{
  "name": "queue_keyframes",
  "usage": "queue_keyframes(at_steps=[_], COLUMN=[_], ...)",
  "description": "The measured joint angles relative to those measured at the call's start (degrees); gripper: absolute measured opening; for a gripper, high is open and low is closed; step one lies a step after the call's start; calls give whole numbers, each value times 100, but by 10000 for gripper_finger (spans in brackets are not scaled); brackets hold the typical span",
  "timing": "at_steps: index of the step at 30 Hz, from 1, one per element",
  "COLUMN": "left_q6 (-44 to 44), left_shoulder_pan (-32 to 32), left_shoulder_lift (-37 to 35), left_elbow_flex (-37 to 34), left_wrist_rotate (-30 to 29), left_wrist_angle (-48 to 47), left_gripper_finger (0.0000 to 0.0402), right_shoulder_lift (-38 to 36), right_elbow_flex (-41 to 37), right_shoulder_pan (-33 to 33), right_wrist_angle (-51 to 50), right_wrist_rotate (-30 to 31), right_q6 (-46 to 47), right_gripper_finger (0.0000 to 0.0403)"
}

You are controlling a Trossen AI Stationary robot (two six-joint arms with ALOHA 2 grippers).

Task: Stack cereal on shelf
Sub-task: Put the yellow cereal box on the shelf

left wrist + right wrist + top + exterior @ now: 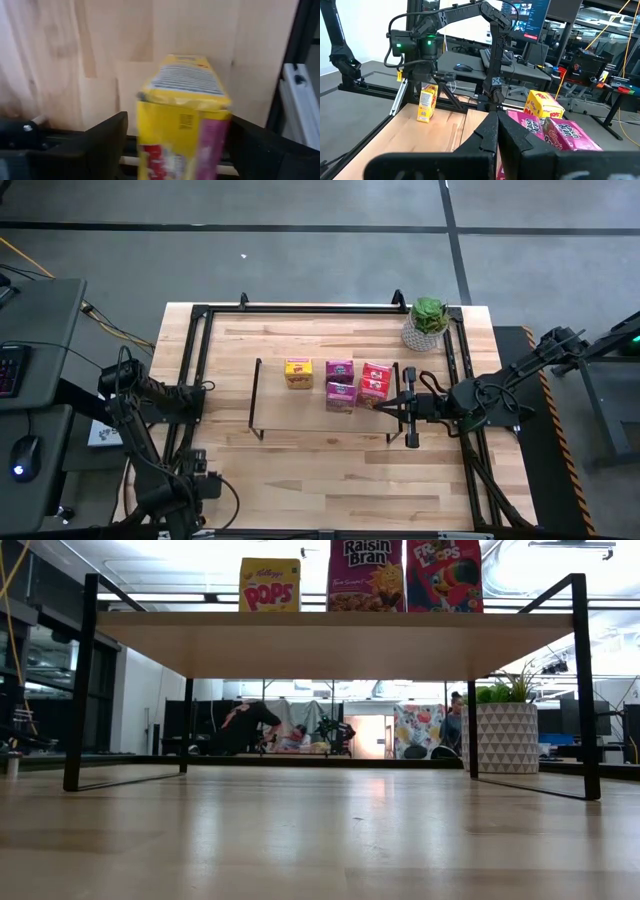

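My left gripper (177, 130) is near the table's left edge, closing on a yellow cereal box (182, 115). The right wrist view shows that box (426, 102) under the left gripper (426, 82). In the high view the left arm covers it. The shelf (300, 415) carries a yellow box (298, 373), two magenta boxes (340, 383) and two red boxes (376, 381). My right gripper (385, 406) is shut at the shelf's right end, beside the red and magenta boxes (560, 132), touching nothing. The low view shows three boxes standing on the shelf board (330, 645). My left gripper has the yellow cereal box between its two open fingers (107, 137), one on each narrow side (145, 130), coming from above. The box stands roughly upright below the gripper. Whether the box bottom (423, 120) rests on the table, I cannot tell.
A potted green plant (428, 323) stands at the table's far right corner, behind the shelf's right legs (585, 690). Black frame rails (195, 350) run along the table's left, far and right edges. Bare wood lies between the shelf and the near edge (320, 480).
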Motion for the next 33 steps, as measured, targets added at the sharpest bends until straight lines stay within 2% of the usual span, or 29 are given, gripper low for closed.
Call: queue_keyframes(at_steps=[13,21,26,33], left_q6=[147,744,1039,1421], left_shoulder_pan=[143,540,829,1362], left_shoulder_lift=[-29,-35,-35,-39], left_elbow_flex=[12,443,1024,2414], left_wrist_rotate=[283,317,535,420], left_wrist_angle=[181,172,-99,-881], left_gripper_finger=[202,139,119,123], right_shoulder_lift=[0,-1,1,0], right_elbow_flex=[0,0,0,0], right_shoulder_pan=[0,0,0,0], right_wrist_angle=[-1,-25,-86,-85], right_wrist_rotate=[-2,-4,-4,-4], right_q6=[1,2,2,2], right_gripper_finger=[0,0,0,0])
